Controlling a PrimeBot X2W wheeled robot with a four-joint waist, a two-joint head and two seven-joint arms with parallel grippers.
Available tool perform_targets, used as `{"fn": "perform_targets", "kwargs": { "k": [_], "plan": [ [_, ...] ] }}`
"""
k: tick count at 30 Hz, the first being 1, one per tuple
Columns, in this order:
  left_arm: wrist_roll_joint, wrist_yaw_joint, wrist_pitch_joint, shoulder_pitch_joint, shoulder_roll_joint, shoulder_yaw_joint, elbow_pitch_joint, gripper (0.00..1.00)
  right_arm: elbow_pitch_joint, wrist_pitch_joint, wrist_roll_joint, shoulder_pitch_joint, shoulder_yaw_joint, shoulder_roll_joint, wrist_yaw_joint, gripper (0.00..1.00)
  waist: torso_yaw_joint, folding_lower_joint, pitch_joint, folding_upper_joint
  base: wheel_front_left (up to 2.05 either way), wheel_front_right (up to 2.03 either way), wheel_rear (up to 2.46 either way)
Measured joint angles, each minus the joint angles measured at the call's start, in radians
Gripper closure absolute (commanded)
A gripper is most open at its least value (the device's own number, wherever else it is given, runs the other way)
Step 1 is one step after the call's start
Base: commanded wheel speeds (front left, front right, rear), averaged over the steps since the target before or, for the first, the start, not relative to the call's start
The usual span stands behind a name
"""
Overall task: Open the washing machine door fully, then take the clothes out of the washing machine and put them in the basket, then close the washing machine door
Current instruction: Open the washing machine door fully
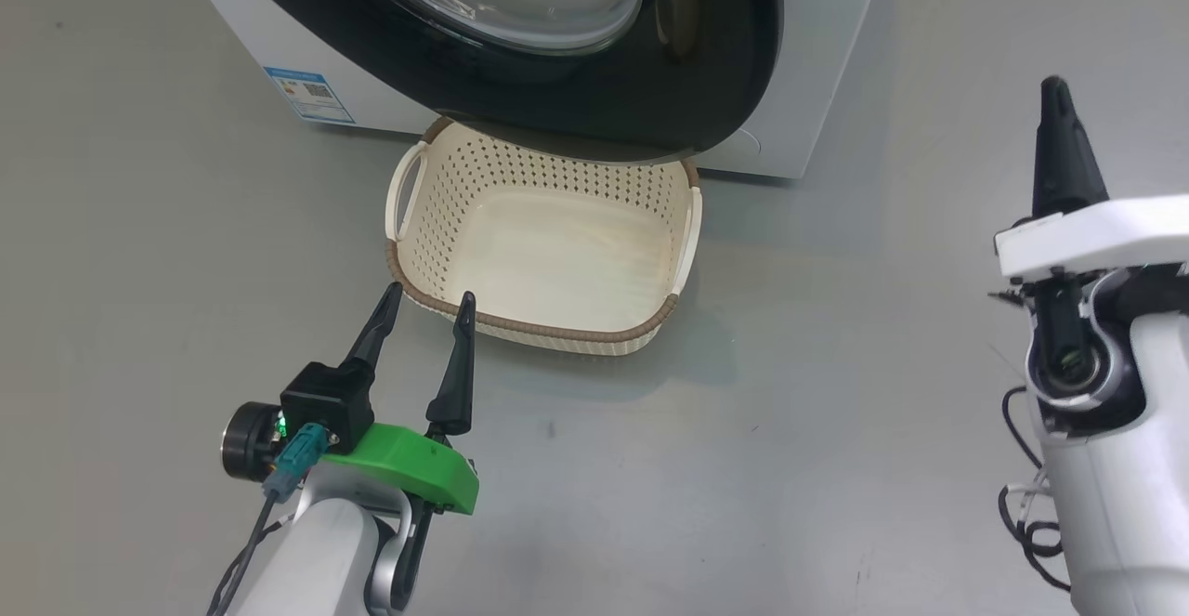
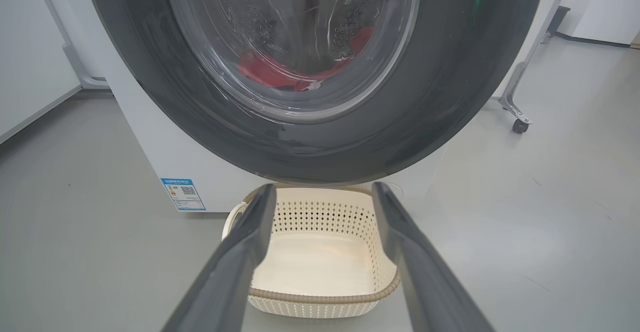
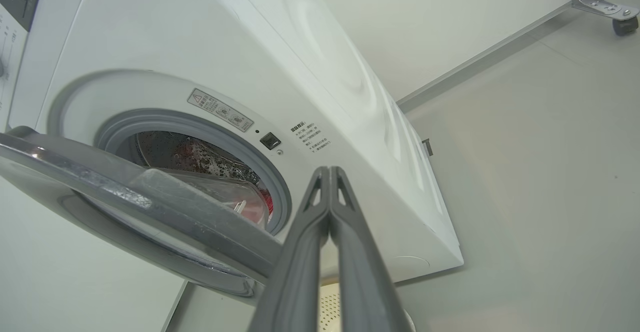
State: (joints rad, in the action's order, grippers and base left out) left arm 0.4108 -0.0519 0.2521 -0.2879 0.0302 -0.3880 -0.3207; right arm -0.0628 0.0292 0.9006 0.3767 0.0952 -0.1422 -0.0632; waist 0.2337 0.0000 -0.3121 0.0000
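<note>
Item: washing machine door (image 3: 150,207), round, with a wide black rim and a bulging clear window. It is hinged to the white washing machine (image 3: 300,46) and stands part-way open, its lower edge above the far rim of the basket (image 1: 557,328). Handling, judged: rigid, fairly heavy, swings on its hinge; the glossy rim is likely slippery, so push or hook at the free edge, not the glass. Contents: red clothes (image 2: 270,74) in the drum; soft, light, limp, best pinched at a fold. Basket: empty, on the floor. Left gripper (image 1: 431,293): fingers apart, near the basket's front rim, holding nothing. Right gripper (image 1: 1054,86): fingers pressed together, empty, right of the machine.
</note>
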Motion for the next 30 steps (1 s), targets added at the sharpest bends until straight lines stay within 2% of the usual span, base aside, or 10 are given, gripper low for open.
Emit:
{"fn": "perform_targets", "kwargs": {
  "k": [9,18,30],
  "plan": [
    [0.003,0.001,0.000,-0.005,0.000,-0.008,0.002,0.00,-0.037,-0.137,0.167,0.153,-0.059,0.012,-0.002,1.00,0.027,0.0000,-0.027,0.0000,0.00,0.00,0.00],
    [0.027,0.001,0.000,-0.025,0.000,-0.018,0.007,0.00,-0.100,-0.284,0.368,0.280,-0.112,0.048,-0.037,1.00,0.052,0.0000,-0.049,0.0000,0.00,0.00,0.00],
    [0.047,0.001,0.000,-0.033,-0.001,-0.036,0.012,0.00,-0.209,-0.427,0.521,0.431,-0.169,0.051,-0.063,1.00,0.075,0.0000,-0.080,0.0000,0.00,0.00,0.00]
  ]
}}
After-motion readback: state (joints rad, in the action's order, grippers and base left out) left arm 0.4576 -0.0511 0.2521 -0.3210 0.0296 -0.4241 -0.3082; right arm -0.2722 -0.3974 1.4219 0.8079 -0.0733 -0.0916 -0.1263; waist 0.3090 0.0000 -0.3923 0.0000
